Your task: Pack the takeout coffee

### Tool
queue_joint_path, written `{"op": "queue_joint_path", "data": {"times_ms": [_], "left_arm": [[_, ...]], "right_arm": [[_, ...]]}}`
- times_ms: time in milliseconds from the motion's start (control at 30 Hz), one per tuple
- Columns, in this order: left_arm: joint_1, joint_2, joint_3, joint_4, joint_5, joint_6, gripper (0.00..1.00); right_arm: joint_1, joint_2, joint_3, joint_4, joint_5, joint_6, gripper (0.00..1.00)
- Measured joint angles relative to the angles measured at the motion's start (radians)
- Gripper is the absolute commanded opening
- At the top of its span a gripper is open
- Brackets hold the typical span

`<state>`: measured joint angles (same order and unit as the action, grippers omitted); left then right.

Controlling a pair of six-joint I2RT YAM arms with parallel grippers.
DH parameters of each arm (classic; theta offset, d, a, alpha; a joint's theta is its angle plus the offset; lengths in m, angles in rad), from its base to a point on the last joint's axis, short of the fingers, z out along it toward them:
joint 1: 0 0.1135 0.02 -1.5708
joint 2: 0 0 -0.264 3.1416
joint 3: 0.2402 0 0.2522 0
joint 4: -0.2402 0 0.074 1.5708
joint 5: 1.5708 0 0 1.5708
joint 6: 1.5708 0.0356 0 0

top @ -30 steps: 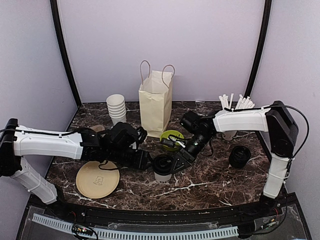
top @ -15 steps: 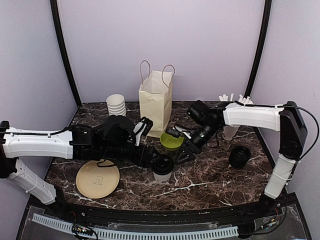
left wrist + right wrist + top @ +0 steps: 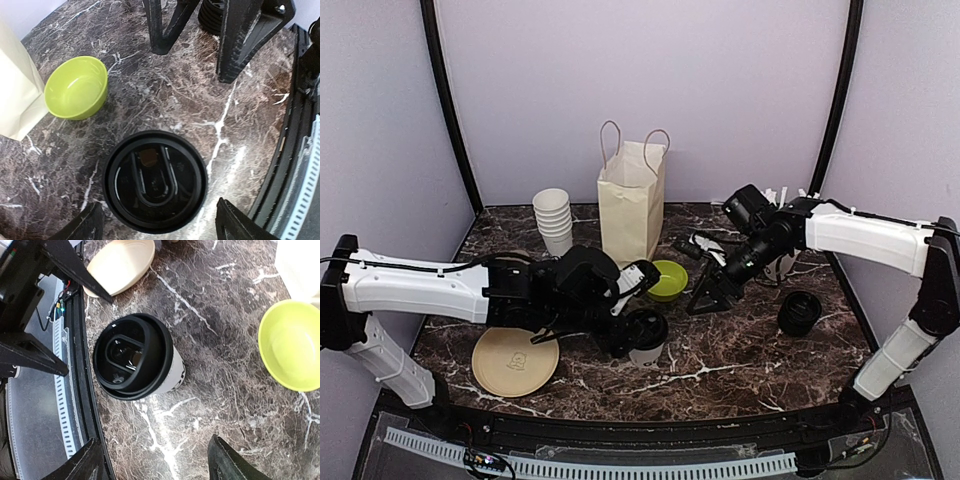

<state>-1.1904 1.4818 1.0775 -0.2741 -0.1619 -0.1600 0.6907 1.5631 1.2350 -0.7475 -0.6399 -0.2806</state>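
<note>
**Lidded cup stands on the worktop, both claws spread and holding nothing**

The overhead camera gives the layout. The small white paper cup with a black plastic lid [image 3: 645, 335] stands upright on the dark veined marble worktop [image 3: 750, 350], near the front and in front of the cream paper bag with cord handles [image 3: 632, 205]. A lime-green plastic bowl [image 3: 668, 278] sits between cup and bag. Only this view shows the stack of lidless white cups [image 3: 553, 218], and the white cup of straws [image 3: 785, 200], which is mostly behind the right arm.

From above, the left claw [image 3: 158, 220] merges with the dark lid. Its own camera settles the matter: the fingers are spread wide, their tips flanking the near edge of the lid, and contact cannot be confirmed. That camera also catches a black ribbed round object [image 3: 212, 15] at the top edge, cut off.

The right claw [image 3: 155, 452] is spread too and grips nothing, well apart from the cup. Its camera alone shows the cup's white side wall, and some black printed markings can be made out there. It also shows part of the round tan plate [image 3: 122, 265], cut off at the top of the view.
</note>
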Motion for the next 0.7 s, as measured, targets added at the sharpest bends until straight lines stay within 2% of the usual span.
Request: {"op": "queue_joint_path", "data": {"times_ms": [233,433,700], "left_arm": [[-0.003,0.039,0.019,-0.027,-0.039,0.073,0.80],[-0.003,0.042,0.019,-0.029,-0.043,0.090,0.80],[-0.003,0.077,0.014,-0.018,-0.071,0.095,0.78]], "right_arm": [[0.000,0.022,0.001,0.020,0.000,0.007,0.68],[-0.005,0.175,0.074,0.030,-0.036,0.032,0.65],[-0.008,0.282,0.097,0.051,-0.131,0.070,0.65]]}}
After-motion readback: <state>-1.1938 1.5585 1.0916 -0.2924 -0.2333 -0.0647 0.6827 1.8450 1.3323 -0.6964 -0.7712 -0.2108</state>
